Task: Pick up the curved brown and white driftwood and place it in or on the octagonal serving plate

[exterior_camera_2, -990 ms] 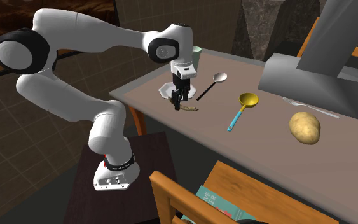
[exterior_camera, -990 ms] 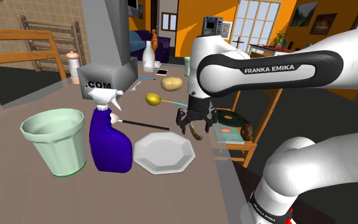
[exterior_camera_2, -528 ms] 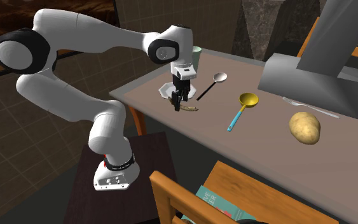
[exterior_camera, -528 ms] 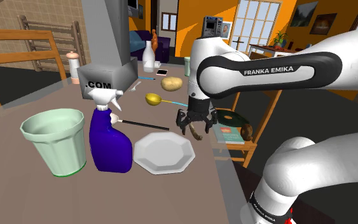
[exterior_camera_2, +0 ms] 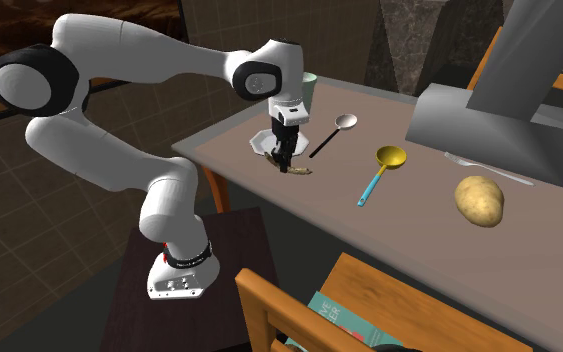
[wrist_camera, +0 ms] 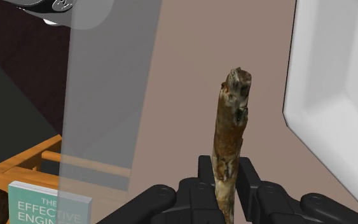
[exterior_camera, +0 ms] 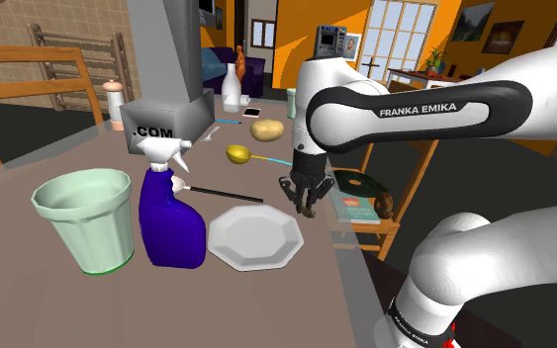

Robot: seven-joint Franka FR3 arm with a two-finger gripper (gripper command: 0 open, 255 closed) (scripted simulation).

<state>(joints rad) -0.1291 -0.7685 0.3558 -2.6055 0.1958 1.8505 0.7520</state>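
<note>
A home living room: orange walls, paned window, framed pictures, sofa.

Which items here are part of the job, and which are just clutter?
Job:
gripper, shut on the driftwood
octagonal white plate

Clutter:
blue spray bottle
pale green cup
potato
yellow ladle
black-handled spoon
book

Green cup beside blue spray bottle; yellow ladle, potato farther back.
</note>
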